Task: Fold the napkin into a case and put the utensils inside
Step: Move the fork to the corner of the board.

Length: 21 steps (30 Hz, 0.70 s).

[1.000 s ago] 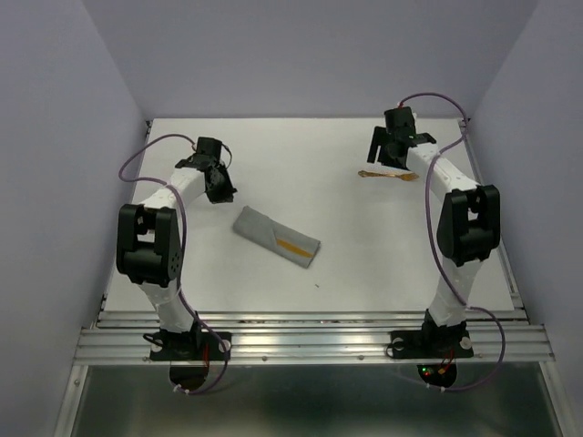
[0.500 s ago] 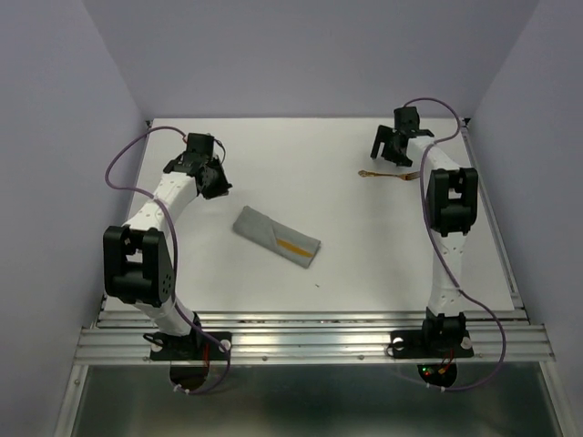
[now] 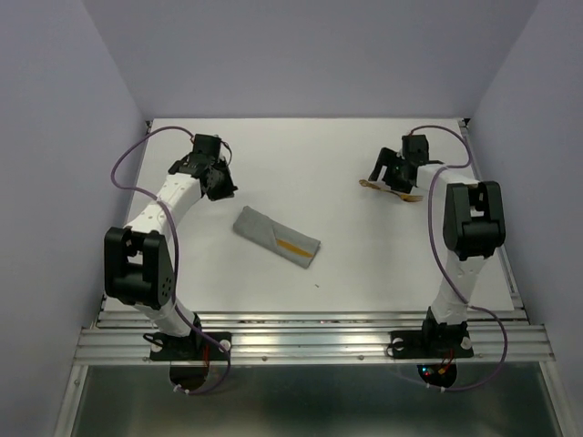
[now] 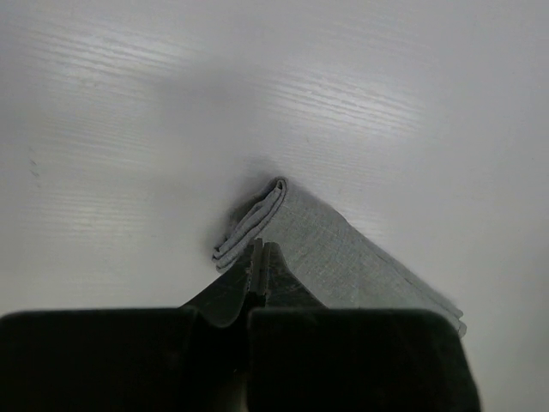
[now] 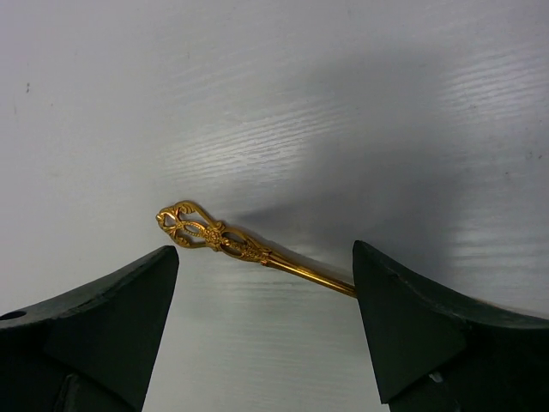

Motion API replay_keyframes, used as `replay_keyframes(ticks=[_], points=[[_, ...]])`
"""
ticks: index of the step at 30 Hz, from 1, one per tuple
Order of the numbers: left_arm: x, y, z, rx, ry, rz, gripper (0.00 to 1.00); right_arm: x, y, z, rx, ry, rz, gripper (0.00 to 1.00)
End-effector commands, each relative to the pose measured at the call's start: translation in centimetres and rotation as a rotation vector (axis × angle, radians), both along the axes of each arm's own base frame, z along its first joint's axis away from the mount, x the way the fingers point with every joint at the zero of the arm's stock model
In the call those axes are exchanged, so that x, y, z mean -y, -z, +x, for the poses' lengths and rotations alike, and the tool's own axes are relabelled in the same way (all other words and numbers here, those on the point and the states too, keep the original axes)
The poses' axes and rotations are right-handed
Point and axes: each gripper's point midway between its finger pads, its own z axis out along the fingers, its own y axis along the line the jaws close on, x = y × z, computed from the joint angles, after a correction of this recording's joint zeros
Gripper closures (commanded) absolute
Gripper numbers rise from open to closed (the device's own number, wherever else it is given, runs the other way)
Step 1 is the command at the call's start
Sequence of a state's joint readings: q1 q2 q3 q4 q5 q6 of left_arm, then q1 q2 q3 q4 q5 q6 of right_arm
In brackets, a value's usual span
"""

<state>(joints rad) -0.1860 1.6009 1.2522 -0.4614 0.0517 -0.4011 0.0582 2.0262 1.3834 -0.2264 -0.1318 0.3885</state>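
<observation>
Top external view: a white table (image 3: 364,264) fills the scene, walled in on three sides. The left arm (image 3: 168,196) reaches up from its base and bends toward the table's far left. The right arm (image 3: 466,228) stands more upright on the far right, its wrist turned inward.

Near the middle lies the case (image 3: 273,235), a narrow grey oblong of folded cloth set at a slant, its higher end toward the left arm and its lower end toward the near right. The left wrist view shows layered folds at the case's nearer corner.

The left gripper (image 3: 219,185) sits near the case's far-left end, apart from it in the top view. Its fingers are pressed together with nothing between them.

The right gripper (image 3: 392,177) is low over the far right of the table, fingers spread wide apart and holding nothing.

A tucked utensil (image 3: 293,246) shows as a thin golden strip on the case's lower half, lying along its length.

A loose utensil (image 3: 393,190) lies flat on the table under the right gripper. In the right wrist view its ornate golden handle lies between the two spread fingers, and its other end is hidden behind the right-hand finger.
</observation>
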Motion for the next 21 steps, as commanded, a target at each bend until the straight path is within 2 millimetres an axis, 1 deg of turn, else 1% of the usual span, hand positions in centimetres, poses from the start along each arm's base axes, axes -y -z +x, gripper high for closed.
replay_keyframes(ticks=[1, 2, 3, 4, 5, 6, 7, 10, 11, 12, 13, 15, 16, 17, 19, 20, 21], points=[[1.7, -1.9, 0.3, 0.046, 0.051, 0.003, 0.99, -0.6, 3.1, -3.3, -0.099, 0.009, 0.058, 0.13], [2.0, -2.0, 0.3, 0.048, 0.055, 0.002, 0.99, -0.5, 3.2, -3.6, -0.105, 0.012, 0.054, 0.13], [2.2, -2.2, 0.5, 0.051, 0.056, 0.004, 0.99, -0.4, 2.8, -3.8, -0.099, 0.012, 0.053, 0.13], [2.5, -2.1, 0.4, 0.048, 0.063, 0.009, 0.99, -0.2, 3.3, -4.6, -0.115, 0.019, 0.042, 0.13], [2.6, -2.2, 0.5, 0.050, 0.064, 0.010, 0.99, -0.4, 2.8, -4.9, -0.105, 0.013, 0.035, 0.14], [2.7, -2.1, 0.4, 0.047, 0.067, 0.012, 0.99, -0.3, 3.3, -5.4, -0.121, 0.017, 0.029, 0.14], [2.8, -2.0, 0.5, 0.047, 0.067, 0.013, 0.99, -0.4, 3.4, -6.3, -0.131, 0.017, 0.016, 0.14], [3.0, -1.8, 0.5, 0.040, 0.071, 0.014, 0.99, -0.4, 3.3, -7.5, -0.137, 0.016, 0.001, 0.14], [3.1, -1.6, 0.5, 0.035, 0.072, 0.015, 0.99, -0.7, 3.0, -7.9, -0.134, 0.013, -0.009, 0.14], [3.2, -1.6, 0.5, 0.034, 0.078, 0.016, 0.99, -0.5, 3.4, -8.6, -0.151, 0.018, -0.018, 0.14], [3.3, -1.6, 0.5, 0.034, 0.079, 0.017, 0.99, -0.8, 3.3, -9.0, -0.154, 0.007, -0.029, 0.14], [3.6, -1.4, 0.5, 0.029, 0.083, 0.015, 1.00, -1.1, 3.4, -9.9, -0.169, 0.002, -0.070, 0.17], [3.7, -1.4, 0.5, 0.030, 0.086, 0.015, 1.00, -0.9, 3.4, -10.1, -0.171, 0.010, -0.099, 0.18], [3.8, -1.3, 0.5, 0.028, 0.087, 0.017, 1.00, -1.6, 3.5, -10.7, -0.185, -0.008, -0.115, 0.21], [3.9, -1.2, 0.5, 0.025, 0.091, 0.016, 1.00, -1.3, 3.7, -11.2, -0.195, 0.005, -0.182, 0.21], [3.9, -1.2, 0.5, 0.026, 0.090, 0.015, 1.00, -1.8, 4.0, -12.0, -0.217, -0.011, -0.203, 0.21], [4.0, -1.1, 0.4, 0.023, 0.093, 0.017, 1.00, -1.8, 4.1, -12.3, -0.226, -0.011, -0.220, 0.20]])
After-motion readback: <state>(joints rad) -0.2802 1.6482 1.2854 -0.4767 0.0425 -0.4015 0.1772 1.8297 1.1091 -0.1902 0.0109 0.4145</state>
